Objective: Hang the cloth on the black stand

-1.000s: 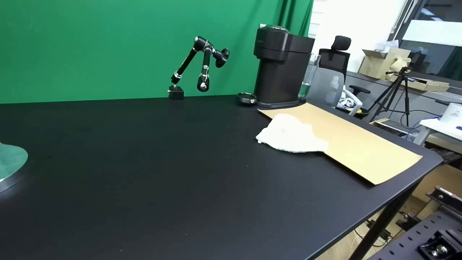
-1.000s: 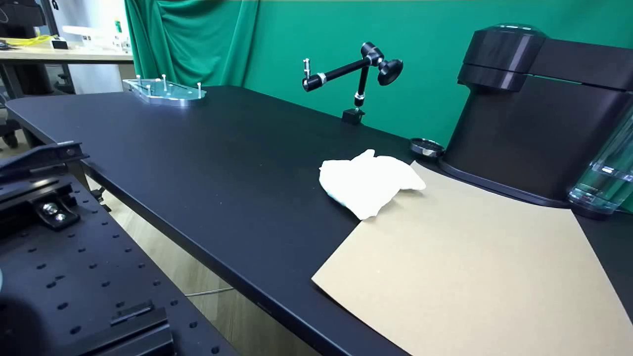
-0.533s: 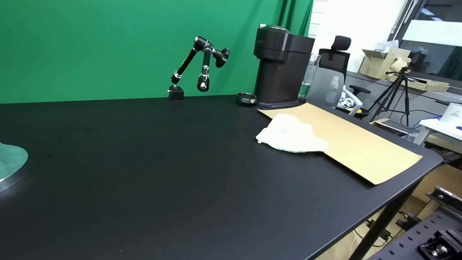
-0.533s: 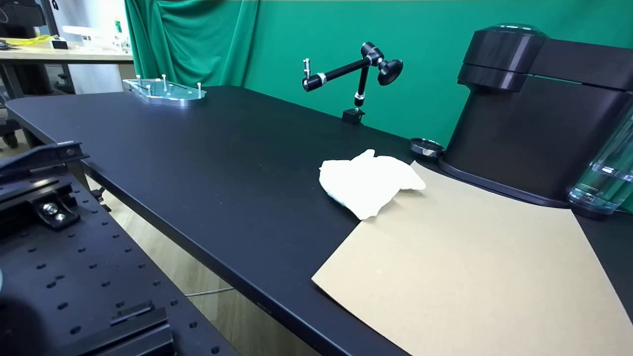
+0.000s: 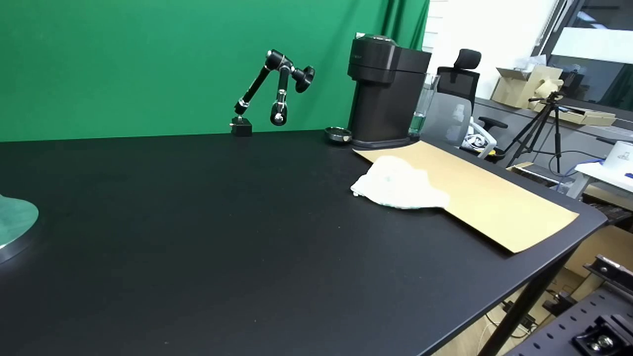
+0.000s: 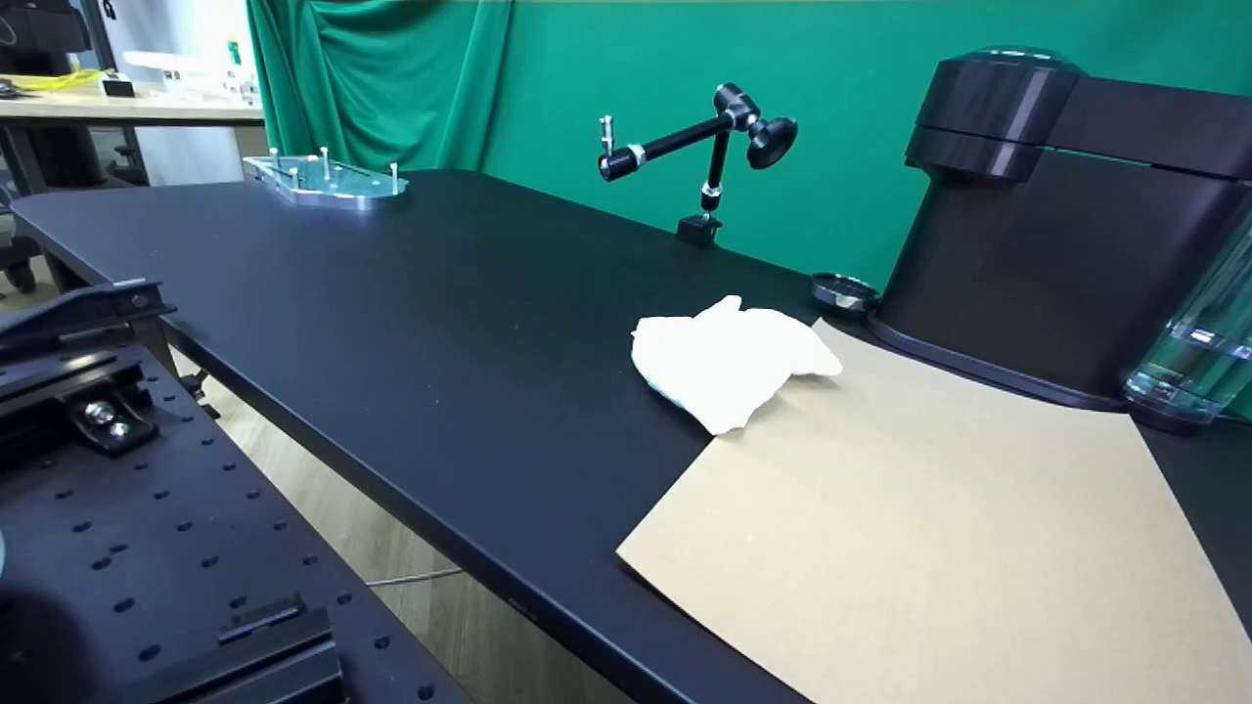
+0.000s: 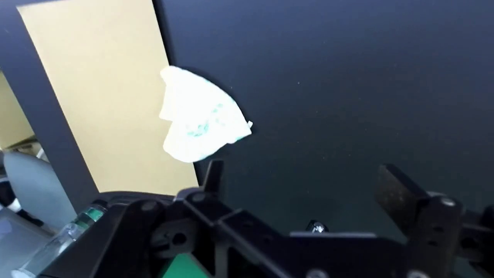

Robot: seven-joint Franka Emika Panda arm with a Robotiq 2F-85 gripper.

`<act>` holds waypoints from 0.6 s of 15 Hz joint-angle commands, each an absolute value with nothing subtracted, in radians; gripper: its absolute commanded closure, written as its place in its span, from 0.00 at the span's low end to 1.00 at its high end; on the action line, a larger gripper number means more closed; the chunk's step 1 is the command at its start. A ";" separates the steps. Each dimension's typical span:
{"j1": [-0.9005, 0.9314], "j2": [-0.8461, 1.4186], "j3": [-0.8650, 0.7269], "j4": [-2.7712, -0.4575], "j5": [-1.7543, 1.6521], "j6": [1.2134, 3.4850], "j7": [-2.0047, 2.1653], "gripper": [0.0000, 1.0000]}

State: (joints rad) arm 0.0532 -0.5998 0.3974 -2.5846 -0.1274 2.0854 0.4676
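Note:
A crumpled white cloth (image 5: 398, 185) with pale green marks lies partly on the black table and partly on the tan sheet. It also shows in an exterior view (image 6: 724, 362) and in the wrist view (image 7: 204, 116). The black stand, a jointed arm on a clamp, is at the table's back edge in both exterior views (image 5: 275, 60) (image 6: 675, 142). My gripper (image 7: 303, 170) shows only in the wrist view. It is open and empty, its fingers wide apart, with the cloth up and left of it. A small shiny tip, perhaps part of the stand, shows behind the gripper's body.
A black coffee machine (image 5: 383, 94) with a water tank stands at the back, beside a small round metal dish (image 5: 338, 134). The tan sheet (image 6: 939, 528) covers one end of the table. A clear plate with pegs (image 6: 337, 186) sits at the far end. A green curtain hangs behind.

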 commanded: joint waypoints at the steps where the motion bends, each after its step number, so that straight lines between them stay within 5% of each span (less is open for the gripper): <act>1: 0.055 -0.577 0.232 -2.650 -0.178 2.275 0.255 0.00; 6: 0.026 -0.531 -0.036 -2.711 -0.134 2.430 -0.120 0.00; 9: -0.004 -0.520 -0.048 -2.702 -0.133 2.408 -0.128 0.00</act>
State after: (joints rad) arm 0.0036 -0.5193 -0.0576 -2.7038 -0.1395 2.4102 -0.1239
